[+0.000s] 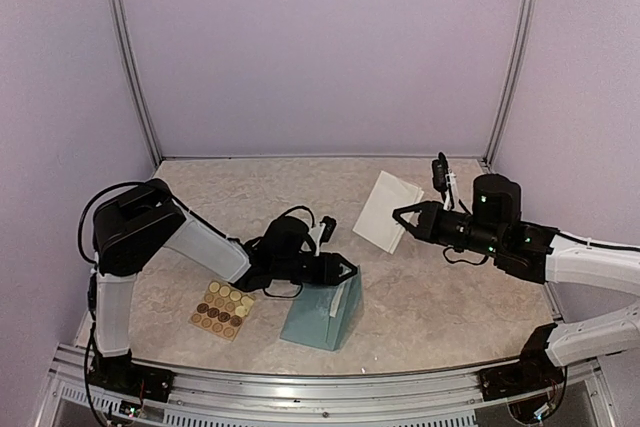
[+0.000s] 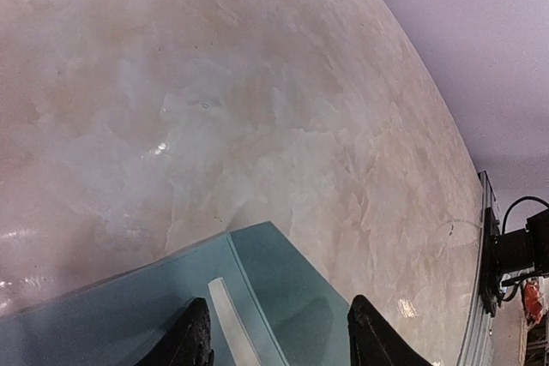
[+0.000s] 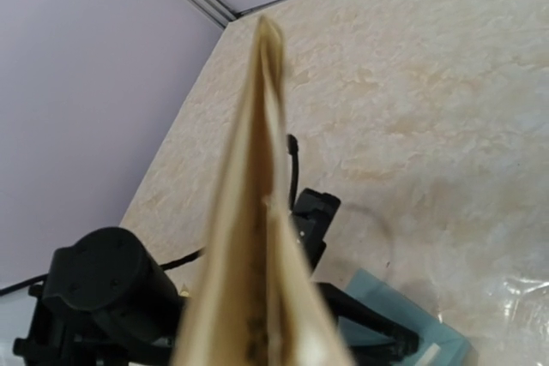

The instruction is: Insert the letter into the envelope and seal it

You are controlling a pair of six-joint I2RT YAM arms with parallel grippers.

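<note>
**A:** Status, quick?

**B:** My right gripper (image 1: 404,218) is clamped on one edge of the letter (image 1: 387,209) and holds it up off the table (image 1: 450,287), mid-right. The wrist view shows the folded sheet edge-on. My fingers are hidden behind it there.

**A:** Envelope?

**B:** The envelope (image 1: 318,319) is front-centre, just right of the sticker sheet (image 1: 222,309) and not touching it. It looks propped up on one side, with a white strip (image 2: 230,315) showing. My left gripper (image 1: 342,271) sits at its top edge with the jaws apart. I cannot tell whether a finger is pressing the paper.

**A:** Step?

**B:** Insertion, I judge. Nothing is in yet; the letter and the envelope are well apart.

**A:** How do you do it clean?

**B:** I line the letter's folded edge up parallel with the opening first. Then I come down and left at a shallow angle, leading edge in. My left should hold the opening wide and pin the envelope so it doesn't skate on the smooth top. I go slow, because thin paper likely buckles if a corner catches the rim. I let go only once most of the sheet is inside. Sealing comes after.
</note>
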